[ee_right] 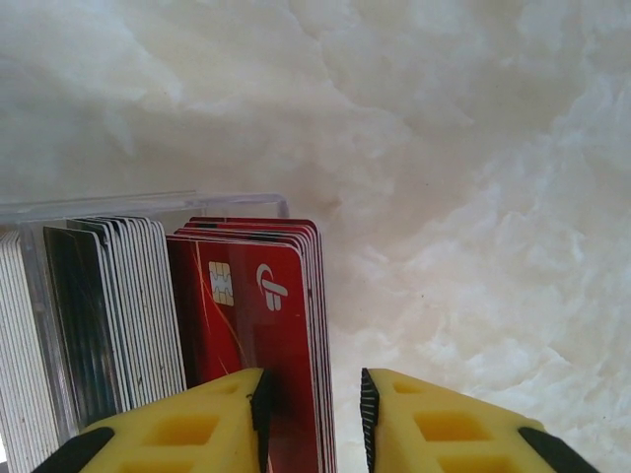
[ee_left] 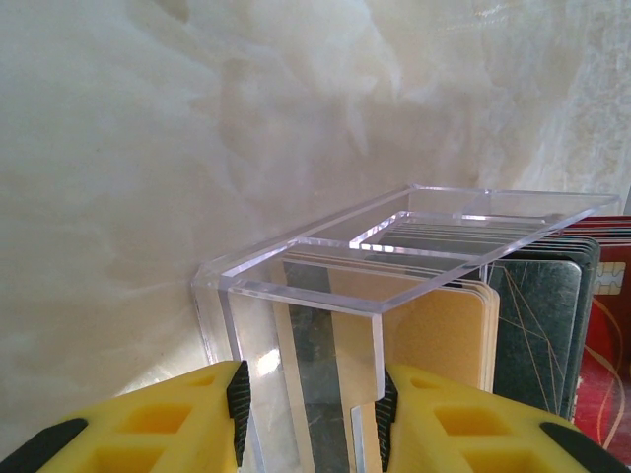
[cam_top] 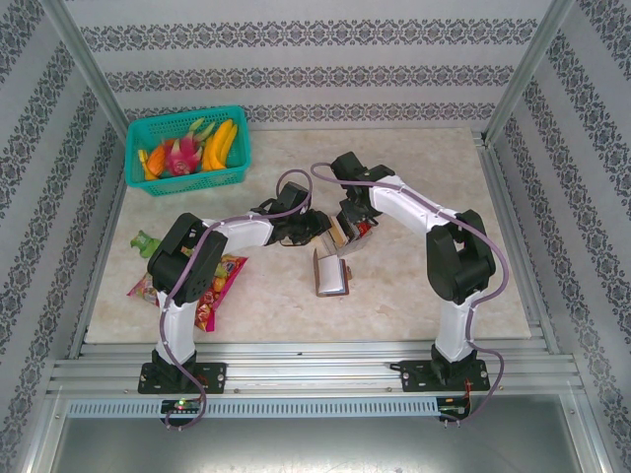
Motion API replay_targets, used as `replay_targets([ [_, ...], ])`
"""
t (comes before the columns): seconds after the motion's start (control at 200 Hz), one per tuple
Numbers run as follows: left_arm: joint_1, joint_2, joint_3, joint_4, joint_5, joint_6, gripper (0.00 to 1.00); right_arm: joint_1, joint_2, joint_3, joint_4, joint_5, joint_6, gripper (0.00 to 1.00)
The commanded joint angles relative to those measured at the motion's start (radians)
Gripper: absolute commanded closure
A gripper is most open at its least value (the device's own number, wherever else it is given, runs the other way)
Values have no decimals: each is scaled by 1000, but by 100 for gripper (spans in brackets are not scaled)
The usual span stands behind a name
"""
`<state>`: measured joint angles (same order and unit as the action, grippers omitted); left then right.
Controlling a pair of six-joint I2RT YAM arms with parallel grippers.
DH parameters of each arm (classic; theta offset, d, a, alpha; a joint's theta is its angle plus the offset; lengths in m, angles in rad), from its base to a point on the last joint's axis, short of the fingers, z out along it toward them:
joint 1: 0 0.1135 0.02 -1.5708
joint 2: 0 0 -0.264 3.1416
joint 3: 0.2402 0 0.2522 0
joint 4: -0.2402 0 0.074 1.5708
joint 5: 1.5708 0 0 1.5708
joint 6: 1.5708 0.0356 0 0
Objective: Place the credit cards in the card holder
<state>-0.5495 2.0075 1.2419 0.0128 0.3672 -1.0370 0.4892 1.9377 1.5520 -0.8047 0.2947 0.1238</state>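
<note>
Marble tabletop (ee_right: 473, 148); red credit cards (ee_right: 246, 296) stand between jaws of the right claw (ee_right: 314, 404).

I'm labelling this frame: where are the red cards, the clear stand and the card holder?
red cards (ee_right: 246, 315): right wrist view, front card's face.
clear stand (ee_left: 306, 295): left wrist view, near top rim.
card holder (cam_top: 332, 274): top view, inner sleeve.

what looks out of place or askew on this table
The card holder stands open on its edge instead of lying flat, so it might tip over. A colourful snack packet lies on the left side and seems unrelated to the job. Nothing looks spilled or damaged.
</note>
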Motion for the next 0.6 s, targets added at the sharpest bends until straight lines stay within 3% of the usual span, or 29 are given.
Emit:
replay_targets([
  [0.0,0,10,7,-62,-11,9,59,0,-29,22,-33,42,-10,70],
  [0.595,0,12,16,-64,-9,10,59,15,-60,43,-59,12,5,88],
])
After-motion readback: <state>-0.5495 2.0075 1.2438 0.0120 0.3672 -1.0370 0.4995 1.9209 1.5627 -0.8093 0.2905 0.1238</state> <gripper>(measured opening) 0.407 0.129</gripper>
